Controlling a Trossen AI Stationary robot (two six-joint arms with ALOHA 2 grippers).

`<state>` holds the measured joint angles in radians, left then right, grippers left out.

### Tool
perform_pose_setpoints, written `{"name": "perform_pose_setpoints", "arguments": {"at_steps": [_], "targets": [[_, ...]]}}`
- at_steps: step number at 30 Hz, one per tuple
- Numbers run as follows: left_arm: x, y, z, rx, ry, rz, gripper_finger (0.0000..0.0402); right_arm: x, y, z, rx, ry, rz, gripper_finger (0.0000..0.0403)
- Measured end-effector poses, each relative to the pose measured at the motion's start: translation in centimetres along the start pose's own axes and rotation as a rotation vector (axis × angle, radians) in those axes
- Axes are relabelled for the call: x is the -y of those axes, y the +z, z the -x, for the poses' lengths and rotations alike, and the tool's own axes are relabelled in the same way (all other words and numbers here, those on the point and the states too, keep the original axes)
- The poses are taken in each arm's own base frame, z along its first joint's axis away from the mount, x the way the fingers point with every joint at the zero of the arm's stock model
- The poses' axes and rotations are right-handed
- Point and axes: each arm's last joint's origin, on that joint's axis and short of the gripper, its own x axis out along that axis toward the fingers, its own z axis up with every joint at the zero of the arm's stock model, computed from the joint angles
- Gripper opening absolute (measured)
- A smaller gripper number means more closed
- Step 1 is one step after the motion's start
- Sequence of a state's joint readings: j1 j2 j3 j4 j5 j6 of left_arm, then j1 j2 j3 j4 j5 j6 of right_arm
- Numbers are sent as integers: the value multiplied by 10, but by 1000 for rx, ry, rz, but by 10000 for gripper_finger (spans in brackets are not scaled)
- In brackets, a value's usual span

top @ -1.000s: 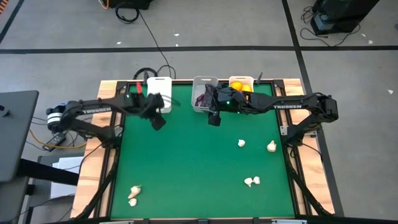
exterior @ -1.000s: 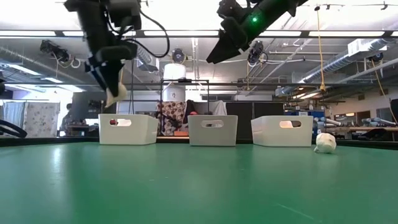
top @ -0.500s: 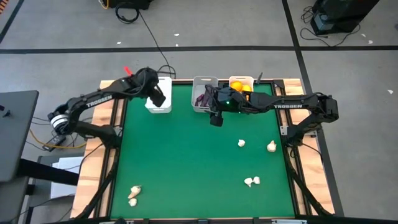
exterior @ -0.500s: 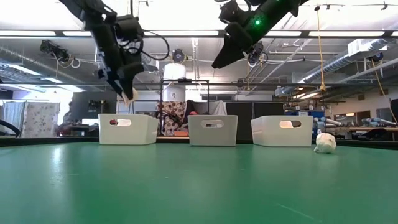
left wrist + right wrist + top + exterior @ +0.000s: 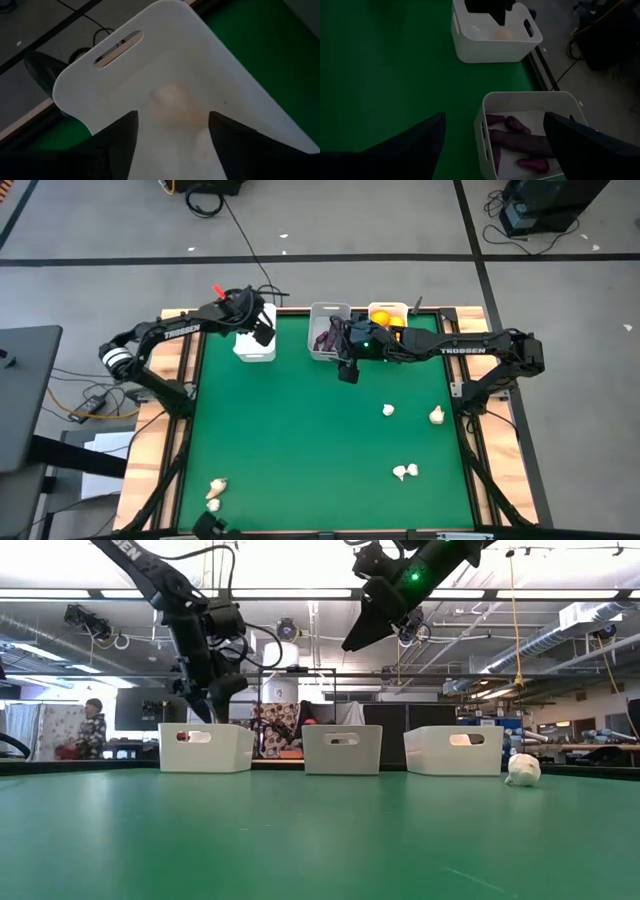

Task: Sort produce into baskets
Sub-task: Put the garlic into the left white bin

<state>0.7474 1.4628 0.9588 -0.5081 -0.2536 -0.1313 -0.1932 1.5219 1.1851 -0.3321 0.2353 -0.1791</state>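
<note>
Left hand (image 5: pixel 263 330) open over the left basket (image 5: pixel 255 345), two garlic (image 5: pixel 172 102) bulbs inside.
Right hand (image 5: pixel 346 370) open (empty) beside the eggplant basket (image 5: pixel 327 330); loose garlic bulbs (image 5: pixel 405 472) on the tabletop (image 5: pixel 300 440).

Two garlic bulbs (image 5: pixel 503 34), apparently, lie in the left basket (image 5: pixel 255 343).

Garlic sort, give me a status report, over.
Left gripper open over the left white basket, two garlic bulbs inside. Right gripper open, empty, beside the eggplant basket. Loose garlic remains on the mat; nothing blocking.
</note>
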Motion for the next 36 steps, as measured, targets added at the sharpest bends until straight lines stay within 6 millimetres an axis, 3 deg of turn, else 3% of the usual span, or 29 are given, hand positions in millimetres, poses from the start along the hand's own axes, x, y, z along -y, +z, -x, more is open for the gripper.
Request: {"name": "perform_pose_setpoints", "arguments": {"at_steps": [7,15,24,36], "targets": [[-2,-5,2,-48,8,-5,272,0,0,0,-1,1,0,346],[2,-28,48,-153,-10,-44,273,2,0,0,-1,-3,-1,346],[61,-77,113,-191,-159,-163,273,4,1,-1,16,-10,32,346],[126,-156,167,-317,-329,-159,273,17,-1,-3,8,-40,-1,346]]}}
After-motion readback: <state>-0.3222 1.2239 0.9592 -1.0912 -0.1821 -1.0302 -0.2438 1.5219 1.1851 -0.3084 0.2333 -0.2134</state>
